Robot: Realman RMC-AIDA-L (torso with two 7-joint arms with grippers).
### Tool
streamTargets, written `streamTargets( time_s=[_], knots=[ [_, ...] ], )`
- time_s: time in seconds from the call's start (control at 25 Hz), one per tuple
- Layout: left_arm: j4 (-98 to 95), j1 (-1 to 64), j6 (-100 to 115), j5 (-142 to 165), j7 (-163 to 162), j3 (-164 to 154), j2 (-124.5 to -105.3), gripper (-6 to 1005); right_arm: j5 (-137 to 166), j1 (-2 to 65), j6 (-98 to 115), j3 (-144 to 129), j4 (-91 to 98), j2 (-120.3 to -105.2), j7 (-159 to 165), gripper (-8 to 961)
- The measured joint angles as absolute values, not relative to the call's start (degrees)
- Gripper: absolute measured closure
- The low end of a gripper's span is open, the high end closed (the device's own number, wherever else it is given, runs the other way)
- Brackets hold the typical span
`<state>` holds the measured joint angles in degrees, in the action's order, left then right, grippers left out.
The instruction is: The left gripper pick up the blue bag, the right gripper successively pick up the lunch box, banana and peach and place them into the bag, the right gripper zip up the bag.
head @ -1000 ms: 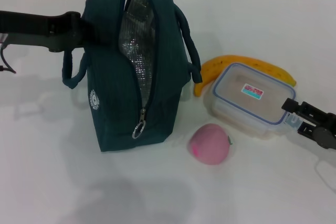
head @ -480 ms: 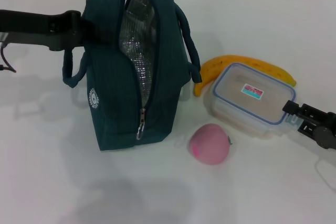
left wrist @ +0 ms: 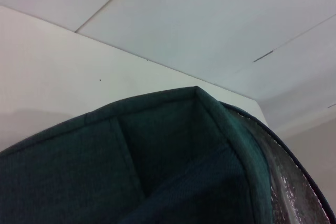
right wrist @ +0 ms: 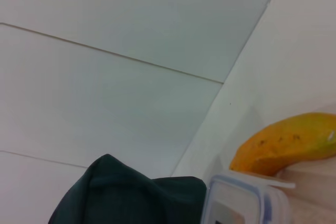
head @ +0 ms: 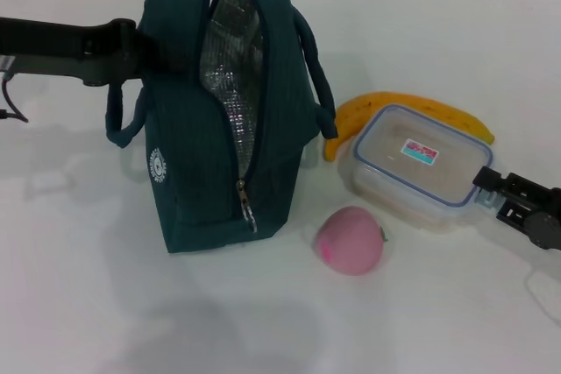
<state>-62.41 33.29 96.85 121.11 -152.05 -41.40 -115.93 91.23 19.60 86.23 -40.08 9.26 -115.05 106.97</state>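
Left gripper [head: 145, 52] pinches the soft, floppy bag [head: 228, 120] at its upper side, zip gaping; right gripper [head: 493, 190] is closing at the box [head: 419, 164] corner (rigid, light, smooth lid: grip across the rim), banana [head: 412, 111] behind, peach [head: 351, 239] in front.

the blue bag [head: 230, 120] is standing unzipped at upper centre, the left gripper [head: 145, 50] apparently gripping its side. at lower right, the right gripper [head: 487, 188] is touching the lunch box [head: 419, 164], banana [head: 405, 111] behind it, peach [head: 350, 240] in front.
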Motion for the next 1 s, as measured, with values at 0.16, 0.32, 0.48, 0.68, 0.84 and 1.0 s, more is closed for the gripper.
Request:
streamTargets(
  time_s=[0.16, 0.32, 0.48, 0.68, 0.84, 1.0],
  knots=[
    [-62.3, 33.4, 96.9, 121.1, -152.1, -41.4, -115.93, 967, 90.4, 19.3, 87.3, -40.1, 9.3, -114.94, 107.0, 468],
    [-62.3, 33.5, 96.8, 121.1, -152.1, -41.4, -115.93, 967, 89.0, 18.7, 87.9, -40.1, 9.3, -114.82, 106.8, 471],
    [-62.2, 33.6, 96.8, 121.1, -152.0, -41.4, -115.98, 968, 88.9, 18.6, 88.3, -40.1, 9.4, -114.8, 106.6, 473],
    [-62.1, 33.7, 96.7, 121.1, -152.0, -41.4, -115.97, 968, 88.5, 18.6, 88.3, -40.1, 9.5, -114.78, 106.5, 476],
    [-62.1, 33.7, 96.7, 121.1, -152.0, -41.4, -115.95, 968, 88.1, 19.1, 88.3, -40.1, 9.6, -114.83, 106.4, 477],
    [-62.3, 33.8, 96.7, 121.1, -152.0, -41.4, -115.93, 968, 88.1, 19.7, 87.5, -40.1, 9.7, -114.93, 106.0, 479]
  ],
)
